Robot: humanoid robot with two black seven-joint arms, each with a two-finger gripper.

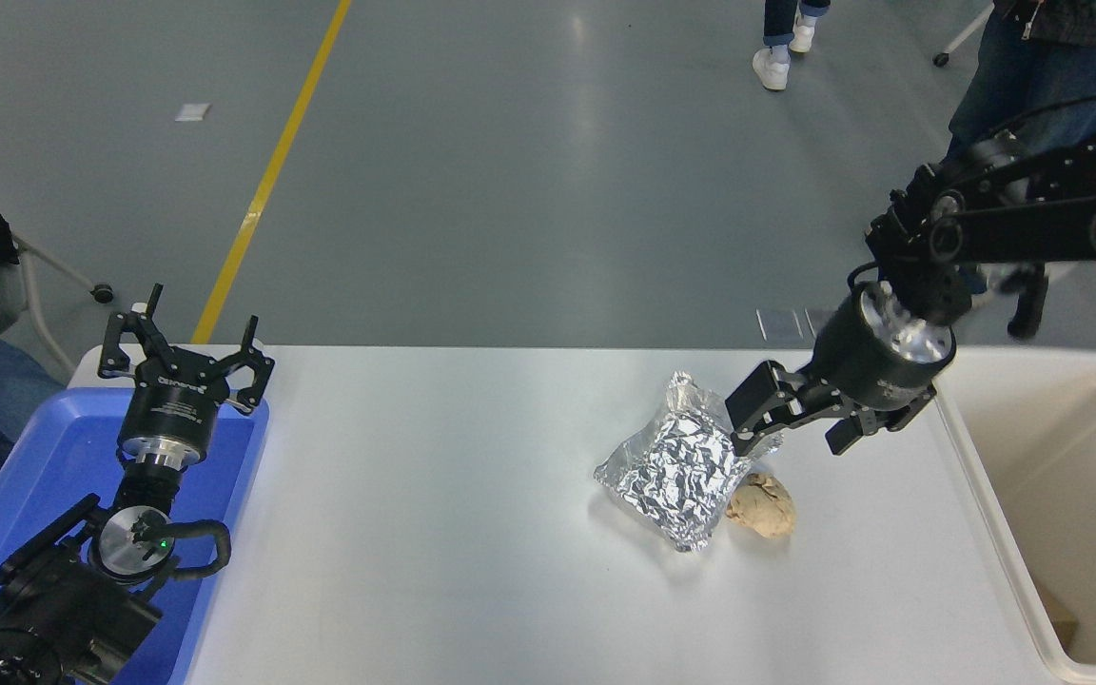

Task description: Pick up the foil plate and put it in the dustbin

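The foil plate [676,463] lies crinkled and shiny on the white table [434,533], right of the middle. My right gripper [789,425] is open, tilted down to the left, and hangs over the plate's right rim; one finger overlaps that rim and the other stands off to the right. I cannot tell whether it touches the foil. The dustbin [1081,495], cream-white with deep walls, stands at the table's right end. My left gripper [188,354] is open and parked at the lower left.
A tan crumpled paper wad [762,505] lies against the foil plate's right side, below the right gripper. A blue tray [25,485] sits under the left arm. People's legs stand on the grey floor beyond the table, at the top right.
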